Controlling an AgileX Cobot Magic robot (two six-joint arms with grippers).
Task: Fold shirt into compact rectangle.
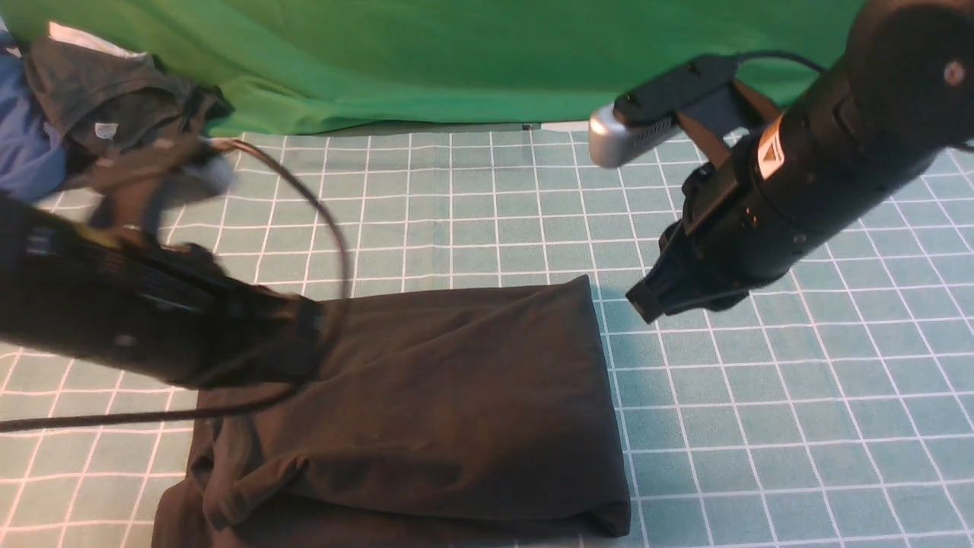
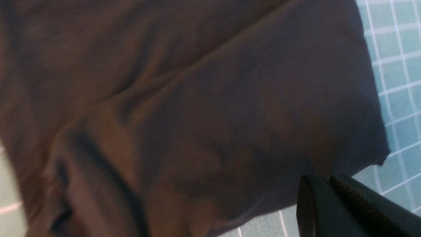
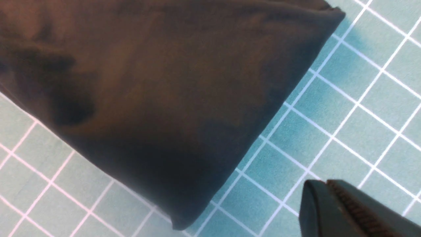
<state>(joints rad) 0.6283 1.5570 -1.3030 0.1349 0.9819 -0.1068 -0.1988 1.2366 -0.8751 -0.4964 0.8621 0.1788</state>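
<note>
– Question first: where is the black t-shirt [image 1: 456,396] lying?
– It is lying on the teal gridded mat [image 1: 761,418] covering the table, at the 6 o'clock side of the front view, folded into a thick rectangle. Its 9 o'clock edge is looking rumpled, with loose cloth spilling out toward 7 o'clock.
– What is the right tool [image 1: 647,301] doing?
– It is hanging above the mat at 2 o'clock from the t-shirt, apart from the cloth and pointing toward its 1 o'clock corner. Its wrist view is showing the fingers pressed together, gripping nothing.
– And the left tool [image 2: 324,181]?
– The left arm [image 1: 152,320] is showing blurred in the front view, reaching over the t-shirt's 10 o'clock corner. In its wrist view the fingers are sitting closed against each other just beside a folded edge, with nothing caught between them.
– Anything else lying around?
– A dark grey garment [image 1: 99,91] with a small white tag is sitting at 10 o'clock, well apart, and a bright green cloth [image 1: 456,61] is running along 12 o'clock.
</note>
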